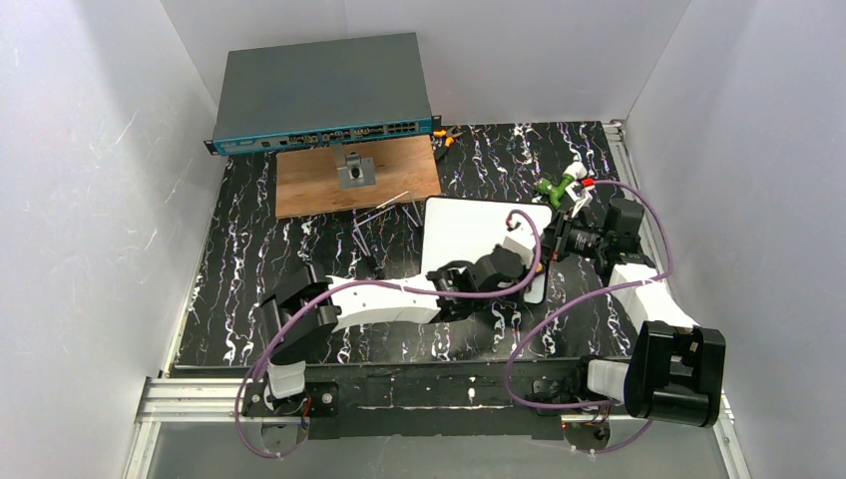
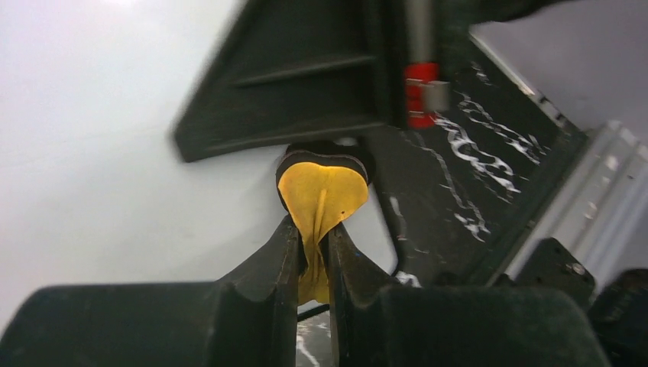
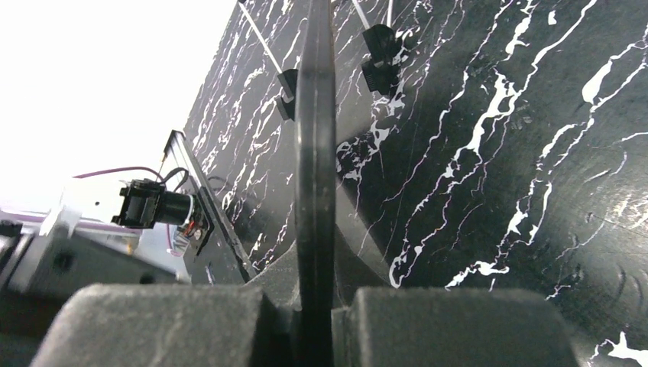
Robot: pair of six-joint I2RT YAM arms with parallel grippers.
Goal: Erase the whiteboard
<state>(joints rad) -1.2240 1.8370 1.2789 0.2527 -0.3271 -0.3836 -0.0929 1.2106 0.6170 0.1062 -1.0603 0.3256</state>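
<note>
The whiteboard [image 1: 467,232] is held tilted above the black marbled table, and its visible face is plain white with no marks showing. My left gripper [image 1: 529,267] is over the board's near right corner, shut on a yellow cloth [image 2: 321,197] that presses against the white surface [image 2: 115,153]. My right gripper [image 1: 555,239] is shut on the board's right edge. In the right wrist view the thin black rim [image 3: 315,145] runs edge-on between the closed jaws of that gripper [image 3: 315,264]. The left gripper [image 2: 313,241] pinches the cloth's tail.
A grey network switch [image 1: 324,95] stands at the back. A brown wooden panel [image 1: 309,185] with a metal bracket [image 1: 356,172] lies before it. A wire stand [image 1: 384,215], a green-handled tool [image 1: 557,188] and orange pliers [image 1: 446,135] lie nearby. White walls enclose the table.
</note>
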